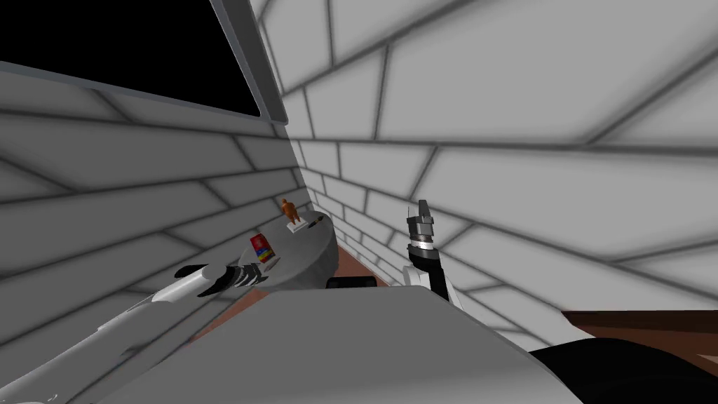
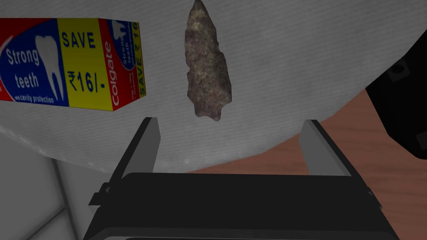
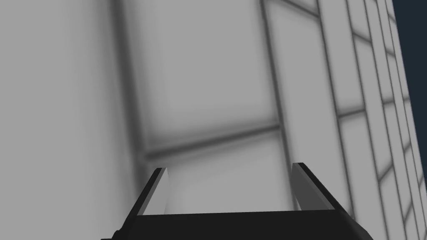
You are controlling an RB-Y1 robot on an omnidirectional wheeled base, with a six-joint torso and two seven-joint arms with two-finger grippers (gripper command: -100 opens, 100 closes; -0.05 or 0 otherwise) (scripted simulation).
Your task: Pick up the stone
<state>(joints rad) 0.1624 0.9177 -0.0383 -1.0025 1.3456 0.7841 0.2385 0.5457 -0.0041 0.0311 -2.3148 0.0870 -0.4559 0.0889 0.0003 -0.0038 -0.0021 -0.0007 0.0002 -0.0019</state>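
Stone [image 2: 207, 62] — long, mottled grey-brown, pointed at the far end only. It lies flat on the round grey table [image 2: 292, 50], just ahead of the left gripper [image 2: 230, 123] and lengthwise along the reach. It touches neither finger and sits off-centre, closer to the finger on the side of the toothpaste box [image 2: 71, 62]. That box stands just past that finger, beside the stone but apart from it. Left gripper is spread wide, holding nothing, over the table edge, with reddish floor [image 2: 367, 175] under the other finger. Right gripper [image 3: 229, 171] is raised near the wall, fingers apart, empty.

Risks, as I judge them: going straight in, the box-side finger could clip the box. With the stone off-centre, one blade would meet it first and spin or shove it. The stone is low and tapered — blades could scrape the table or slip off the narrow tip.
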